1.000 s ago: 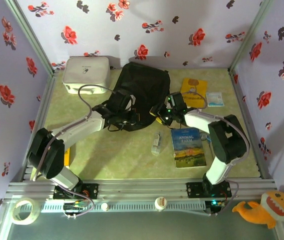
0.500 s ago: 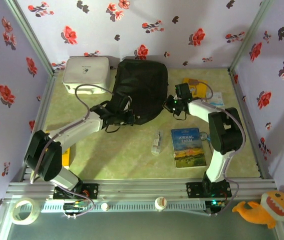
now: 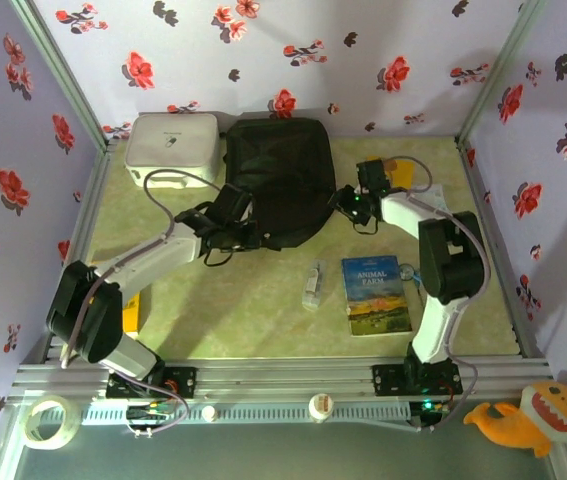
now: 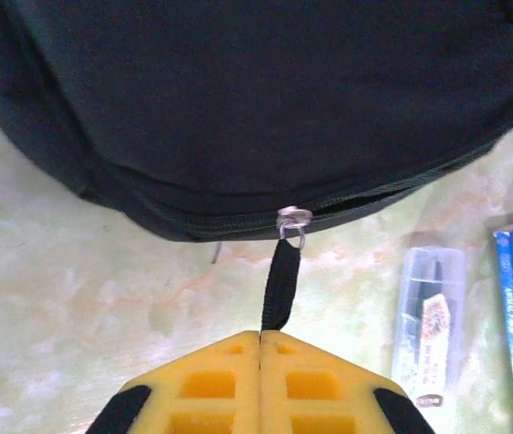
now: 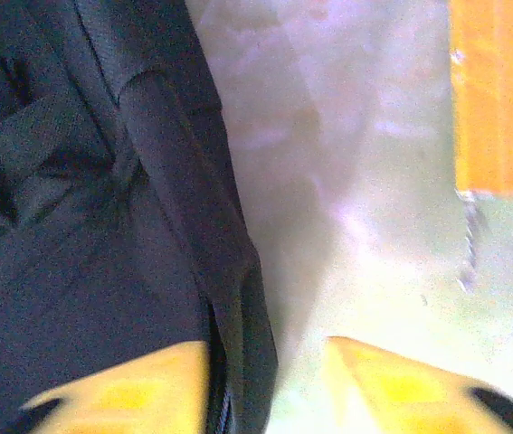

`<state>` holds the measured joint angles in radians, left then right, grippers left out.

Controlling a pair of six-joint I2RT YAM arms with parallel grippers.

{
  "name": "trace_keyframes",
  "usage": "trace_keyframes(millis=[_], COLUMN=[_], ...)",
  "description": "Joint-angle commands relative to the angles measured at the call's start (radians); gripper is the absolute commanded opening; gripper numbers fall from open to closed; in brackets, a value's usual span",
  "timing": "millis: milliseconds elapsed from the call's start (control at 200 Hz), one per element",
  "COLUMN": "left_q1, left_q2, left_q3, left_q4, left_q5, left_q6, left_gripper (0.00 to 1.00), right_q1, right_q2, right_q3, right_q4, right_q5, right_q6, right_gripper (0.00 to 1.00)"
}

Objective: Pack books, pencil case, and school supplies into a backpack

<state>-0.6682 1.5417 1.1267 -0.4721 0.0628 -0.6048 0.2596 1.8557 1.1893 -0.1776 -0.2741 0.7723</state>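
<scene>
The black backpack lies flat at the back middle of the table. My left gripper is at its near edge, shut on the black zipper pull strap that hangs from a metal ring on the backpack. My right gripper is open at the backpack's right edge, one finger over the fabric, the other over bare table. The yellow book lies behind the right arm, its corner ahead of the fingers. The blue book and the clear pencil case lie nearer the front.
A white rounded box stands at the back left beside the backpack. Flowered walls close in the table on three sides. A tape roll and an orange plush toy sit outside the front rail.
The right gripper has pulled back and to the right, off the backpack's front. The backpack has gone from bunched to flat and sits farther back. The left gripper followed slightly, still shut on the pull.
</scene>
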Motion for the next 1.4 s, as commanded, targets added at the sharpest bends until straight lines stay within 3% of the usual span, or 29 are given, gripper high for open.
trace_keyframes(millis=[0, 85, 165, 410, 655, 800, 920, 1395], left_q1=[-0.038, -0.061, -0.081, -0.135, -0.142, -0.142, -0.136, -0.118], left_q2=[0.047, 0.081, 0.109, 0.171, 0.179, 0.168, 0.14, 0.013], left_q3=[0.09, 0.135, 0.163, 0.223, 0.204, 0.193, 0.175, 0.062], left_q4=[0.029, 0.044, 0.069, 0.107, 0.146, 0.114, 0.058, -0.118], left_q5=[0.085, 0.115, 0.143, 0.171, 0.157, 0.12, 0.049, -0.075], left_q6=[0.058, 0.063, 0.06, 0.056, 0.027, 0.037, 0.043, 0.024], left_gripper=[0.0, 0.0, 0.0, 0.0, 0.0, 0.0, 0.0, 0.0], right_q1=[-0.008, -0.003, 0.015, 0.093, 0.096, 0.096, 0.094, 0.079], right_q2=[-0.133, -0.204, -0.261, -0.269, -0.211, -0.188, -0.201, -0.197], right_q3=[-0.113, -0.226, -0.308, -0.331, -0.336, -0.33, -0.341, -0.338], right_q4=[0.053, 0.117, 0.216, 0.247, 0.258, 0.246, 0.184, 0.132], right_q5=[-0.075, -0.098, -0.134, -0.122, -0.109, -0.089, 0.013, 0.106], right_q6=[0.138, 0.262, 0.356, 0.467, 0.504, 0.496, 0.48, 0.456], right_gripper=[0.53, 0.68, 0.76, 0.77, 0.62, 0.41, 0.23, 0.13])
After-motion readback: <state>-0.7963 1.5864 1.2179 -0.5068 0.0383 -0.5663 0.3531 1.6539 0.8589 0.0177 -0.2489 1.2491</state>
